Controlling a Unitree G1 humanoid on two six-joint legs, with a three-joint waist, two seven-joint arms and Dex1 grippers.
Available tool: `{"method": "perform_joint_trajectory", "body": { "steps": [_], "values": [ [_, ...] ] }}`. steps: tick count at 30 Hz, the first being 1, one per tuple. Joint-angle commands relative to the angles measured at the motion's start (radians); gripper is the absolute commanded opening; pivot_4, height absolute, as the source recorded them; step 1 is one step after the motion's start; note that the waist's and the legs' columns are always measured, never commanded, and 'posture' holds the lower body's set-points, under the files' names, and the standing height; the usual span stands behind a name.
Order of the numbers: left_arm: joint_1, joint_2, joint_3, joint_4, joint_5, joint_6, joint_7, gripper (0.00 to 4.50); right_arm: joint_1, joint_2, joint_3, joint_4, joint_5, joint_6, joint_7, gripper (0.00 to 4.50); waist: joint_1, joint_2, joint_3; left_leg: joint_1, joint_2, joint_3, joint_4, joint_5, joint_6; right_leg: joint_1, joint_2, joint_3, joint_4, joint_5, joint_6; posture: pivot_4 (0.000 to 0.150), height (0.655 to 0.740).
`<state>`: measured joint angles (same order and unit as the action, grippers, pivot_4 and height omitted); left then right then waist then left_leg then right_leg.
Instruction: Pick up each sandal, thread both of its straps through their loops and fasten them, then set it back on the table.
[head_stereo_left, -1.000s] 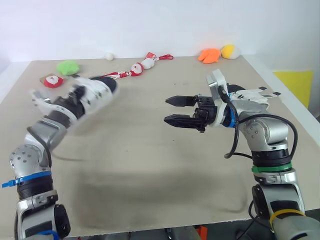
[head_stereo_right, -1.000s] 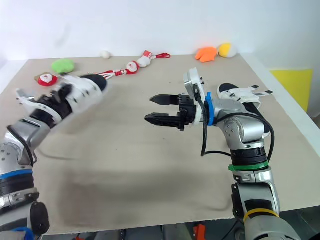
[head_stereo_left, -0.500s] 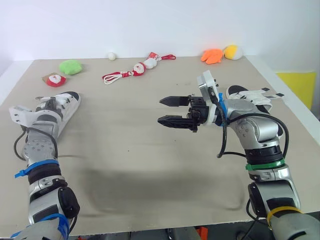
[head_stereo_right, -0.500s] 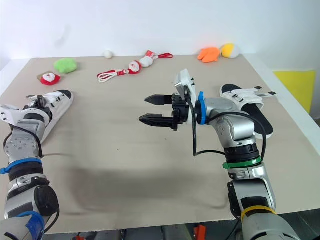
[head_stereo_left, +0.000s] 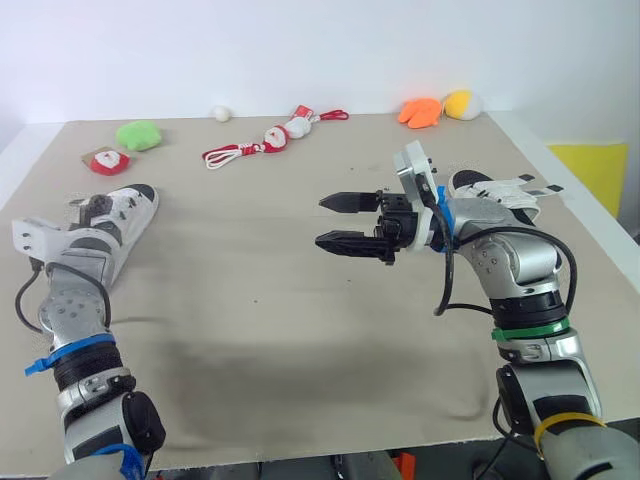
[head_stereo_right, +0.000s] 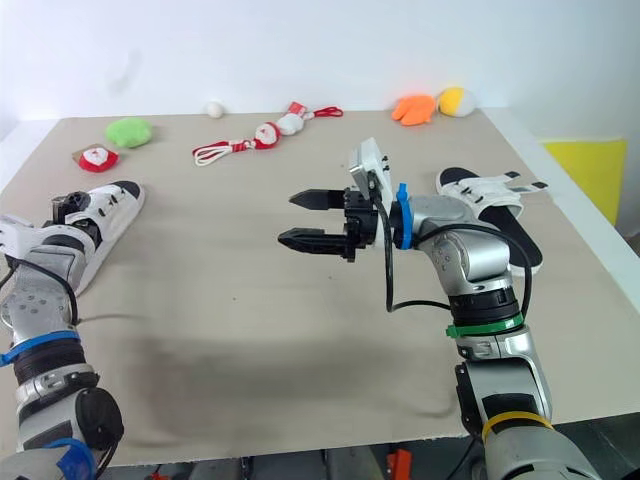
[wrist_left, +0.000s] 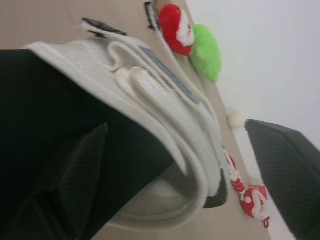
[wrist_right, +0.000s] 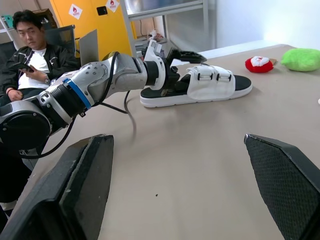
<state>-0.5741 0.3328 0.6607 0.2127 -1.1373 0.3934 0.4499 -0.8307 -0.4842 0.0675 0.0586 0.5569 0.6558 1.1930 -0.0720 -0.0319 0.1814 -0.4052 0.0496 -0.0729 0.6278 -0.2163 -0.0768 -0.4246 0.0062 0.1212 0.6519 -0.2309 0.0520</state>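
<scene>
sandal (head_stereo_left: 118, 215): just landed on table (head_stereo_left: 260, 330), straps look closed
left gripper (wrist_left: 175, 125): fingers spread either side of it
right gripper (head_stereo_left: 323, 221): fingers apart too, other sandal (head_stereo_left: 495, 190) probably next

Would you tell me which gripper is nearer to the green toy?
Left. The left gripper is at the white sandal just in front of the green toy; the right gripper hangs over the table's middle, far to its right.

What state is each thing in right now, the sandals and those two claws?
Left sandal: flat on table, both straps fastened.
Right sandal: on table, straps loose, ends sticking out.
Left gripper: open, at left sandal's near end.
Right gripper: open, empty, above table.
</scene>
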Motion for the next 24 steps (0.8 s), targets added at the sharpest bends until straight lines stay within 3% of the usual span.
{"method": "perform_joint_trajectory", "body": {
  "steps": [1,4,9,12,16,19,24],
  "values": [
    [0.04,0.001,-0.032,-0.152,0.085,0.012,0.088,4.47,-0.022,0.0,-0.007,-0.02,0.013,-0.01,0.008,4.5,0.0,0.0,0.0,0.0,0.0,0.0,0.0,0.0,0.0,0.0,0.0,0.0,0.0,0.0,0.0,0.15,0.74],
    [0.084,0.045,-0.109,-0.228,0.243,0.002,0.074,4.47,-0.027,0.006,-0.003,-0.01,0.011,-0.014,0.012,4.5,0.001,0.0,0.0,0.0,0.0,0.0,0.001,0.0,0.0,0.0,0.0,0.0,0.0,0.0,0.0,0.15,0.74],
    [0.18,0.181,-0.275,-0.405,0.534,-0.107,-0.142,4.47,-0.027,-0.01,-0.02,0.002,0.021,-0.007,0.021,4.5,-0.001,0.0,0.0,0.0,0.0,0.0,0.001,0.0,-0.001,0.0,0.001,0.0,0.0,0.001,-0.001,0.15,0.74],
    [0.263,0.28,-0.332,-0.542,0.448,-0.061,-0.457,4.47,-0.004,-0.07,-0.077,0.002,0.057,0.036,0.029,4.5,0.002,0.0,0.0,-0.001,0.0,0.0,0.001,0.0,-0.001,0.0,0.0,0.0,0.0,0.001,-0.001,0.15,0.74],
    [0.508,0.488,-0.296,-0.665,0.343,0.058,-0.851,4.47,0.066,-0.193,-0.09,0.014,0.033,0.047,0.059,4.5,0.0,0.002,0.001,0.0,-0.002,0.001,-0.001,-0.001,0.001,0.0,-0.003,0.0,-0.001,-0.003,0.001,0.15,0.74],
    [0.687,0.598,-0.177,-0.675,0.314,0.109,-1.057,4.47,0.145,-0.294,-0.078,0.003,-0.012,0.03,0.081,4.5,-0.007,0.003,0.002,0.0,-0.001,0.002,-0.002,-0.003,0.004,-0.001,-0.003,0.0,-0.001,-0.008,0.004,0.15,0.74],
    [0.815,0.689,-0.016,-0.655,0.286,0.192,-1.259,4.47,0.261,-0.368,-0.092,-0.04,-0.077,0.009,0.018,4.5,-0.006,0.004,0.003,0.001,0.002,0.003,-0.002,-0.004,0.006,-0.004,0.0,0.0,0.001,-0.009,0.002,0.15,0.74]
  ]
}}
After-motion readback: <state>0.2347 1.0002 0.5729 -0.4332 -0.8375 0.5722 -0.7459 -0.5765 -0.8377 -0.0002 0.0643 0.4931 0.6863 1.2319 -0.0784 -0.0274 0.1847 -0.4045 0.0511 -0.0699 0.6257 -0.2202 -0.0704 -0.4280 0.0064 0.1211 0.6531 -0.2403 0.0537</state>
